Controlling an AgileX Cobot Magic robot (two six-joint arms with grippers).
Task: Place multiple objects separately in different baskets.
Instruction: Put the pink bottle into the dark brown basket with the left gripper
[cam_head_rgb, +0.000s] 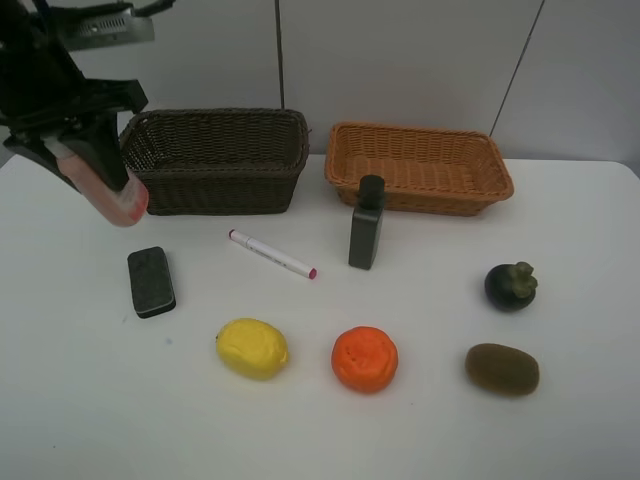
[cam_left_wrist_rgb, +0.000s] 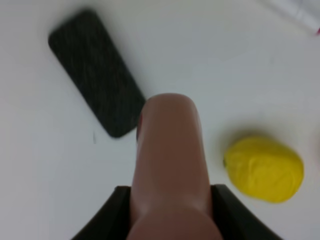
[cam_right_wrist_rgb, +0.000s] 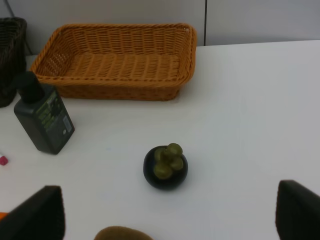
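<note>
The black left arm enters the high view at about ten o'clock and slopes down toward five o'clock. The left gripper (cam_head_rgb: 92, 160) is clamped on a pink bottle (cam_head_rgb: 122, 200), which it holds tilted, its free end pointing to five o'clock. In the left wrist view a dark jaw presses each side of the bottle. The right arm is outside the high view. The right gripper (cam_right_wrist_rgb: 167, 212) is spread wide and empty, with only its two dark fingertips (cam_right_wrist_rgb: 37, 217) showing.

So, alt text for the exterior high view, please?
The left gripper holds a pink bottle beside the dark brown basket, with an orange basket nearby. Lemon, orange, kiwi, mangosteen, marker, eraser and dark bottle sit on the table.
</note>
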